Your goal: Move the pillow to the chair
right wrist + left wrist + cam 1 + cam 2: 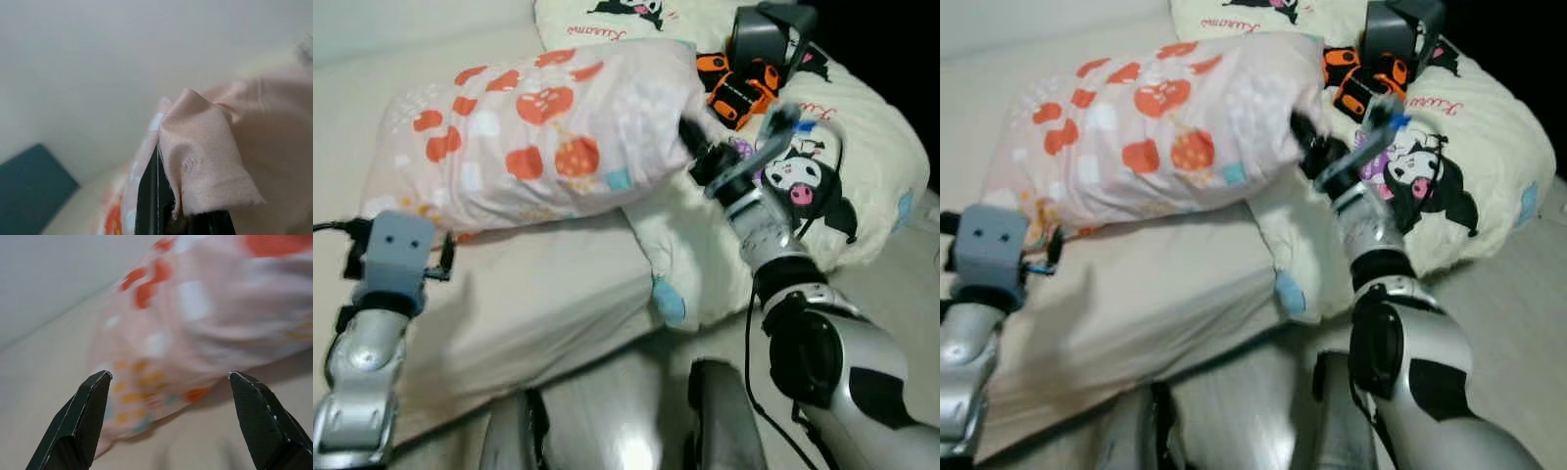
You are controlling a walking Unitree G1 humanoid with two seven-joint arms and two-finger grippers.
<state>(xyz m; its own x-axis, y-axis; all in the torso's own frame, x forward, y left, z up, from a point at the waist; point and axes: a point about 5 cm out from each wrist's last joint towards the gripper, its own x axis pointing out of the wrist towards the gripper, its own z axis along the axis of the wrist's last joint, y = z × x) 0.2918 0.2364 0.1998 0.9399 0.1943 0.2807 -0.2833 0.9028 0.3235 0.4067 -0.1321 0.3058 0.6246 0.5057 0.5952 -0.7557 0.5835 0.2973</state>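
Observation:
A pink pillow (pixel 533 137) printed with orange and white shapes lies across the cream bed (pixel 538 294), its right end raised. My right gripper (pixel 687 134) is shut on that end's corner; the right wrist view shows pink pillow cloth (pixel 205 161) pinched between the black fingers (pixel 149 196). My left gripper (pixel 168 382) is open, its fingertips (pixel 100 382) spread wide just short of the pillow's (pixel 195 328) left end. From the head, the left wrist (pixel 396 250) sits by the pillow's lower left corner.
A cream blanket with a black cartoon figure (pixel 822 186) covers the bed's right side. Orange and black gloves (pixel 739 88) and a grey headset (pixel 769 34) lie on it behind my right arm. Grey floor (pixel 626 421) shows below the bed edge.

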